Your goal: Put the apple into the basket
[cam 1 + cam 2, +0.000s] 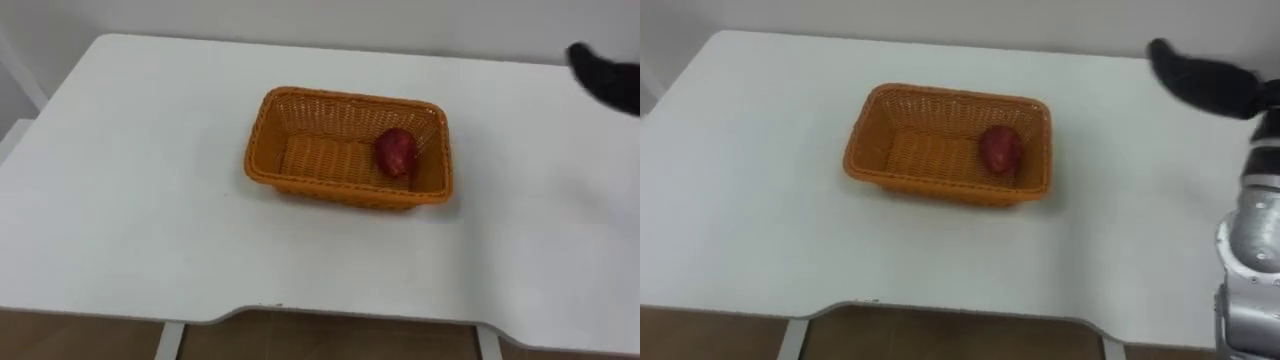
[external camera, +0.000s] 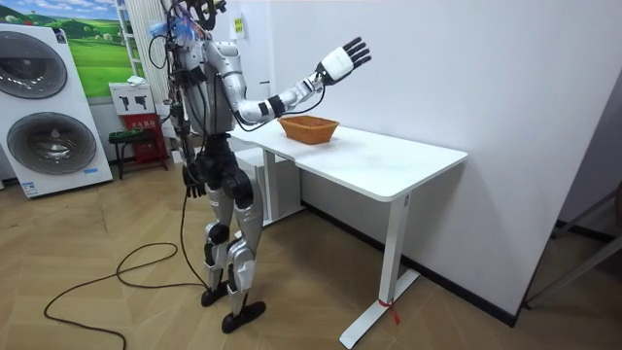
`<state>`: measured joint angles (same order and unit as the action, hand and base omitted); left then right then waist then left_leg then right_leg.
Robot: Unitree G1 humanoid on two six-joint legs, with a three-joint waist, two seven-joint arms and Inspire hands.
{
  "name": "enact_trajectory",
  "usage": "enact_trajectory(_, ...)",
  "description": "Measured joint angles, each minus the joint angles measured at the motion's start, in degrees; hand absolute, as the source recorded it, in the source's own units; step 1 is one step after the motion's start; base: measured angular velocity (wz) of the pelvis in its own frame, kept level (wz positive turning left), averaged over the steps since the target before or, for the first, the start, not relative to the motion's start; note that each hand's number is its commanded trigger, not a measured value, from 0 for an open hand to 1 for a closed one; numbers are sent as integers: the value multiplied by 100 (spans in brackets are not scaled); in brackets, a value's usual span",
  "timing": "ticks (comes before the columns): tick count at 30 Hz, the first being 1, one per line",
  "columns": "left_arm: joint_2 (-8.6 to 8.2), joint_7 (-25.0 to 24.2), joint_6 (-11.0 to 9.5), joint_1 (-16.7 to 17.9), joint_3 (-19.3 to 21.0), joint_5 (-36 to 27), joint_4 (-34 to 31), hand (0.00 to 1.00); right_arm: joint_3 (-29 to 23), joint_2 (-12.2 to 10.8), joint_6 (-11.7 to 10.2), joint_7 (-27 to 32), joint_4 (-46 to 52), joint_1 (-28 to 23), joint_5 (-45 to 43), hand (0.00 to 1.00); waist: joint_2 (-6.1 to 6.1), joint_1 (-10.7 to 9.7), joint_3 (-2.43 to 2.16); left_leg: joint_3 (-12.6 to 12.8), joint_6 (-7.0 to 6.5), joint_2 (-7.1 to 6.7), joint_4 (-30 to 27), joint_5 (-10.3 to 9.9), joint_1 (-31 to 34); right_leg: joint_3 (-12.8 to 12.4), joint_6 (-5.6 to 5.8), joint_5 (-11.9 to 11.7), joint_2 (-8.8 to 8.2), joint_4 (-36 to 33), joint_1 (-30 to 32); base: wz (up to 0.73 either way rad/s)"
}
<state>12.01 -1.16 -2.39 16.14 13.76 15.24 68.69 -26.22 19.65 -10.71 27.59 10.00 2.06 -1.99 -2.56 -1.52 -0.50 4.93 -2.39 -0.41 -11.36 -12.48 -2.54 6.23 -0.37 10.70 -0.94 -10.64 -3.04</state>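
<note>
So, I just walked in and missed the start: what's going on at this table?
The robot stands at the long side of a white table. A red apple lies inside the orange wicker basket, toward its right end. The right hand is raised above the table, empty, fingers spread, clear of the basket; the left hand hangs by its hip. The apple looks placed.
</note>
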Motion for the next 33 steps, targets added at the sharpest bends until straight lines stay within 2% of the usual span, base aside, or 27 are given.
enact_trajectory(4, 18, 135, -43, 188, 197, 3, -122, 0, -866, 95, -220, 990, -42, -34, 1280, 0, -34, -211, -2, -34, 2, 2, -7, -1, -3, 31, 1, 0, 0, -2, -10, 4)
enact_trajectory(6, 13, 290, -48, 298, 208, 0, -199, 0, -1417, 129, -414, 1582, -361, -86, 2496, 0, -29, -378, 9, -44, 0, 0, -47, -8, 41, 49, 1, 0, -3, 1, -9, 4)
enact_trajectory(7, 6, 321, -49, 318, 229, 9, -236, 0, -1580, 130, -453, 1700, -513, -106, 2805, 0, -42, -403, 0, -42, 0, 0, -48, -9, 65, 41, 0, 0, -1, 1, -7, 5)
enact_trajectory(9, -21, 350, -52, 346, 381, 13, -333, 0, -2200, 137, -493, 1961, -1516, -96, 3826, 0, -40, -626, 0, -112, -10, -35, -137, -17, 213, 64, 10, -19, -1, 34, 21, 15)
enact_trajectory(10, -25, 350, -52, 346, 393, 11, -348, 0, -2337, 136, -486, 2009, -1791, -103, 4093, 0, -29, -657, -3, -123, -14, -35, -157, -25, 232, 69, 11, -20, -1, 38, 26, 6)
enact_trajectory(11, -46, 349, -51, 343, 408, 9, -358, 0, -2522, 130, -462, 2166, -2201, -121, 4579, 0, 19, -668, -24, -92, -16, -35, -148, -26, 236, 35, 15, -22, 2, 23, 63, -19)
enact_trajectory(12, -85, 344, -37, 340, 408, 27, -374, 0, -2632, 130, -460, 2284, -2473, -132, 4935, 0, 66, -670, -16, -42, -20, -35, -148, -28, 250, -6, 21, -30, 1, -12, 119, -26)
enact_trajectory(13, -97, 335, -21, 333, 408, 37, -387, 0, -2665, 131, -462, 2309, -2593, -142, 5057, 0, 137, -686, -17, -45, -22, -35, -150, -28, 262, -20, 24, -39, 2, -7, 131, -20)
enact_trajectory(14, -99, 323, 6, 329, 434, 55, -459, 0, -2717, 145, -463, 2307, -2974, -160, 5173, 0, 240, -714, -37, -42, -28, -36, -131, -24, 283, -46, 26, -40, 0, -28, 176, -6)
enact_trajectory(15, -101, 321, 45, 327, 566, 63, -578, 0, -2720, 145, -419, 2302, -3505, -163, 5157, 0, 285, -730, -29, -31, -27, -42, -128, -17, 291, -68, 25, -39, 2, -46, 196, 0)
enact_trajectory(17, -102, 313, 106, 325, 748, 60, -708, 0, -2655, 141, -277, 2229, -4421, -164, 5192, 0, 292, -701, -27, -8, -15, -40, -128, -3, 280, -105, 10, -24, 14, -73, 203, 0)
enact_trajectory(20, -155, 263, 268, 224, 781, 59, -725, 0, -2241, 62, -123, 1754, -5911, -297, 5394, 0, 275, -584, -24, 18, 6, -27, -129, 10, 234, -137, -11, -10, 27, -81, 192, -3)
enact_trajectory(21, -214, 266, 306, 198, 805, 60, -726, 0, -2060, -45, -8, 1425, -6520, -332, 5506, 0, 260, -558, -27, 0, 7, -27, -133, 11, 228, -116, -13, -5, 22, -75, 172, 8)
enact_trajectory(22, -274, 266, 357, 168, 805, 59, -725, 0, -1929, -245, 124, 1169, -6974, -373, 5543, 0, 233, -530, -25, -23, 8, -29, -135, 11, 212, -96, -16, 5, 18, -65, 141, 10)
enact_trajectory(23, -296, 265, 383, 139, 805, 59, -722, 0, -1844, -366, 214, 1039, -7168, -430, 5575, 0, 218, -493, -24, -24, 8, -28, -137, 11, 205, -93, -18, 13, 18, -60, 126, 8)
enact_trajectory(25, -397, 244, 435, 42, 802, 55, -706, 0, -1561, -774, 595, 554, -7767, -630, 5579, 0, 166, -341, -18, -38, 9, -33, -128, 10, 154, -97, -10, 69, 5, -61, 106, 4)
enact_trajectory(26, -414, 215, 449, 40, 802, 55, -704, 0, -1513, -858, 667, 449, -7848, -672, 5565, 0, 163, -325, -9, -50, 9, -32, -127, 10, 135, -99, -6, 80, 0, -71, 105, 0)
enact_trajectory(28, -434, 156, 498, 2, 747, 57, -720, 0, -1166, -1003, 834, 96, -8131, -774, 5233, 0, 155, -288, -11, -77, 1, -29, -129, 1, 103, -100, 2, 83, -7, -37, 80, 0)
enact_trajectory(29, -433, 141, 505, 19, 745, 55, -714, 0, -873, -1023, 922, -134, -8344, -791, 4781, 0, 154, -278, 1, -69, 0, -32, -103, 1, 79, -104, 11, 75, -7, -7, 56, 0)
enact_trajectory(30, -432, 141, 509, 13, 745, 42, -705, 0, -628, -1020, 978, -373, -8522, -795, 4313, 0, 161, -270, 32, -54, 0, -36, -73, 1, 16, -110, 18, 68, -8, 1, 9, 0)
enact_trajectory(31, -432, 142, 512, 13, 745, 36, -686, 0, -517, -1017, 1000, -483, -8587, -802, 4057, 0, 180, -260, 45, -50, -2, -36, -46, 1, -15, -121, 18, 68, -7, 3, -5, -12)
enact_trajectory(33, -433, 142, 610, -9, 726, 7, -665, 0, -113, -1013, 1130, -874, -8619, -840, 3186, 0, 187, -211, 51, -29, -6, -33, 11, -3, -79, -170, 17, 67, 3, 2, -9, -14)
